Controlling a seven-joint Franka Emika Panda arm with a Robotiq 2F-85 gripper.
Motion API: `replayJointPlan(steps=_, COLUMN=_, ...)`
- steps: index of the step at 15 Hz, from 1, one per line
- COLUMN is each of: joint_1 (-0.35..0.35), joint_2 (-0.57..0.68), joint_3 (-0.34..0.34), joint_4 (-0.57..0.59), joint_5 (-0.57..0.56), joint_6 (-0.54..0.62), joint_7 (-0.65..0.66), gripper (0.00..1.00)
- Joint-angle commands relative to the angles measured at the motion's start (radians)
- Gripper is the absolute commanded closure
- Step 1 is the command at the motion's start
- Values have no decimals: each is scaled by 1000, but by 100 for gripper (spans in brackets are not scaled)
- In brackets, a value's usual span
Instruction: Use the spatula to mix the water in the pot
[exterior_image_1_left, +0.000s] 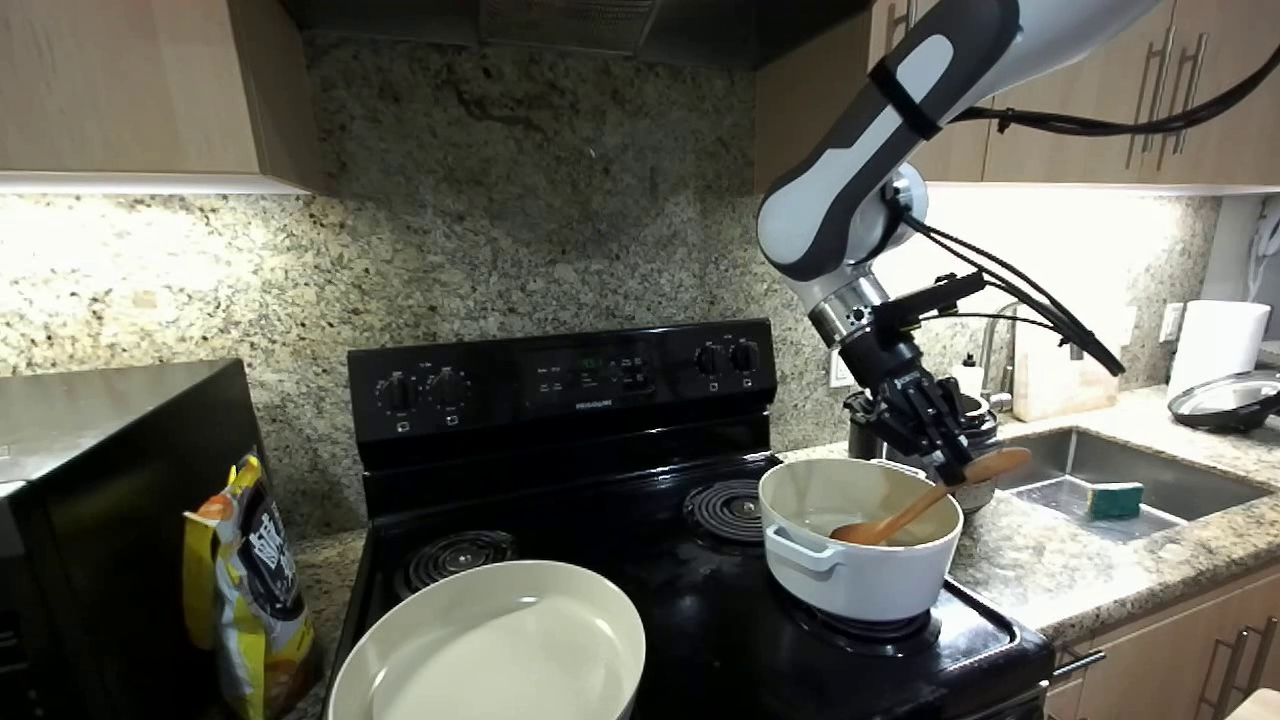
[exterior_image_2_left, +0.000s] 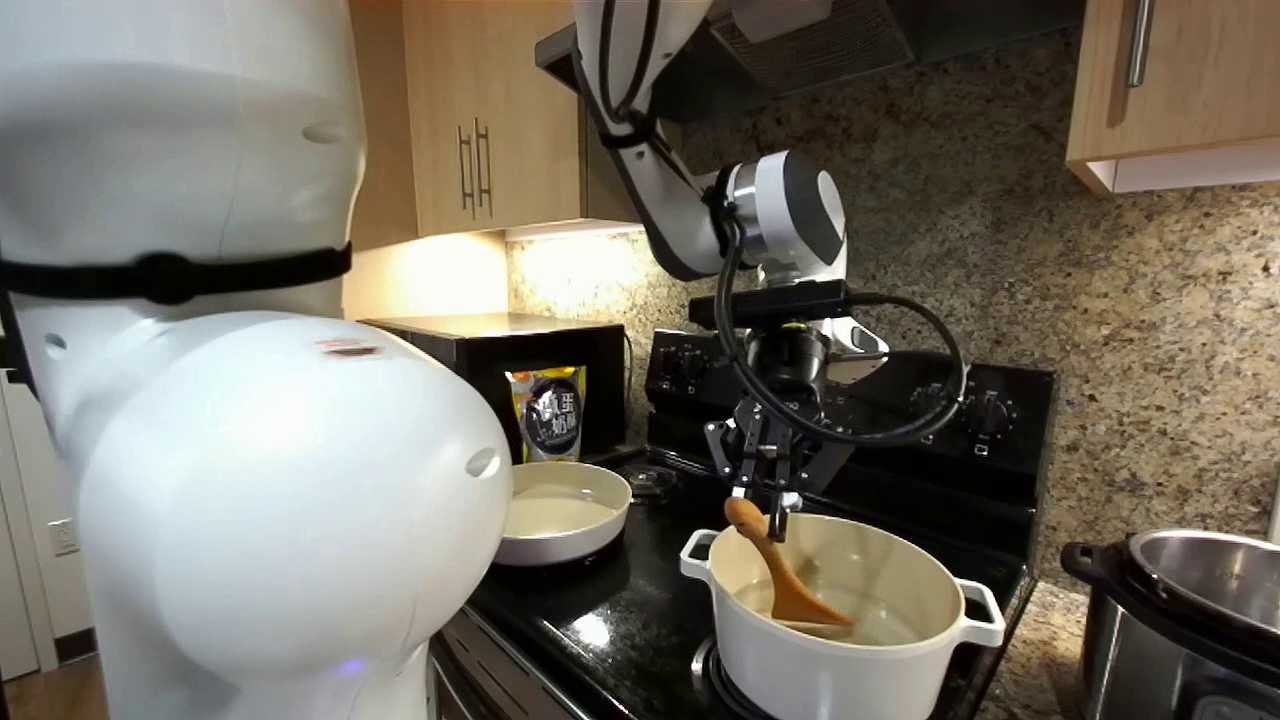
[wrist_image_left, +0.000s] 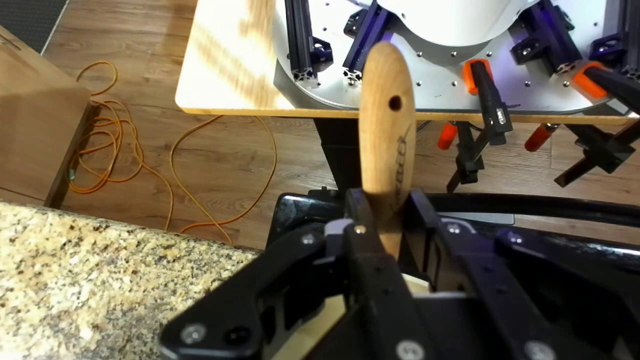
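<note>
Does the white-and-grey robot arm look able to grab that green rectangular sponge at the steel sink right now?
Probably not: its black gripper is closed on a tan wooden spatula, apparently leaving no grip free for the sponge.

The spatula (wrist_image_left: 386, 142) is tan, pot (exterior_image_1_left: 868, 580) white, gripper (wrist_image_left: 389, 207) black, backsplash (exterior_image_1_left: 540, 220) speckled.

There are four knobs (exterior_image_1_left: 448, 388), one hand (wrist_image_left: 389, 206), one spatula (wrist_image_left: 385, 135), one white pot (exterior_image_1_left: 868, 585), one pan (exterior_image_1_left: 505, 650).
</note>
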Motion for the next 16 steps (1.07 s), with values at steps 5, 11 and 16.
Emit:
replayJointPlan(steps=5, joint_1=-47, joint_2=96, joint_3=-38, joint_4=68, joint_5=205, joint_6=40, joint_7=49, gripper=93)
replayJointPlan(steps=11, joint_1=-39, joint_2=147, joint_3=-30, joint_4=91, joint_5=286, joint_6=203, joint_7=158, gripper=93)
replayJointPlan(steps=16, joint_1=-60, joint_2=112, joint_3=-55, joint_4=91, joint_5=274, joint_6=215, joint_7=241, gripper=93)
